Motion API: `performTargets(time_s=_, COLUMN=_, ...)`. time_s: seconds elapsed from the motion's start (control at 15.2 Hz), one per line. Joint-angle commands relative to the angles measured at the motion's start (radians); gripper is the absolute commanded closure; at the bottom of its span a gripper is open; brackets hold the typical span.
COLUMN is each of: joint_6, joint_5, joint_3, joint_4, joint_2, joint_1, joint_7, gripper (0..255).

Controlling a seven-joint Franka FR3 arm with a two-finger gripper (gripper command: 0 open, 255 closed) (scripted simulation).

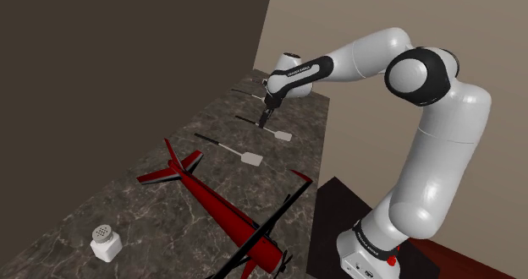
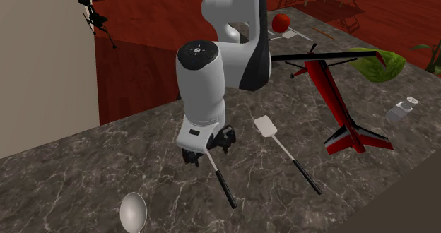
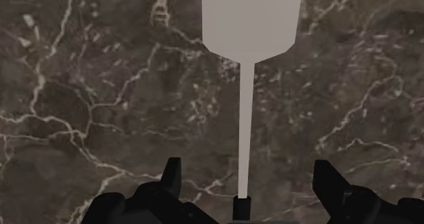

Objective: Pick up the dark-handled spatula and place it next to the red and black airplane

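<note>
Shoulder view: gripper sits low over the dark-handled spatula, which lies flat on the dark marble desk. It is well apart from the red and black airplane. A second spatula lies between them. A white shaker stands on the shoulder view's left of the plane.

Second exterior view: gripper is over the spatula's shaft, and the black handle pokes out toward the camera. A grey spoon is near the handle end.

Wrist view: fingers are spread wide, with the thin shaft running between them and touching neither. The pale blade is ahead, on the desk.
</note>
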Motion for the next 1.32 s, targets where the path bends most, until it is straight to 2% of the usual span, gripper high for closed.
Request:
performTargets(time_s=0.0, joint_6=0.022, joint_5=0.005, joint_3=0.003, joint_4=-0.004, joint_2=0.019, joint_1=-0.001, joint_7=-0.003, gripper=0)
performTargets(time_s=0.53, joint_6=0.028, joint_5=0.006, joint_3=0.003, joint_4=-0.004, joint_2=0.024, joint_1=-0.001, joint_7=-0.004, gripper=0)
performTargets(time_s=0.59, joint_6=0.028, joint_5=0.006, joint_3=0.003, joint_4=-0.004, joint_2=0.024, joint_1=-0.001, joint_7=-0.004, gripper=255)
performTargets(time_s=1.25, joint_6=0.018, joint_5=0.004, joint_3=0.002, joint_4=-0.002, joint_2=0.015, joint_1=0.000, joint_7=-0.002, gripper=255)
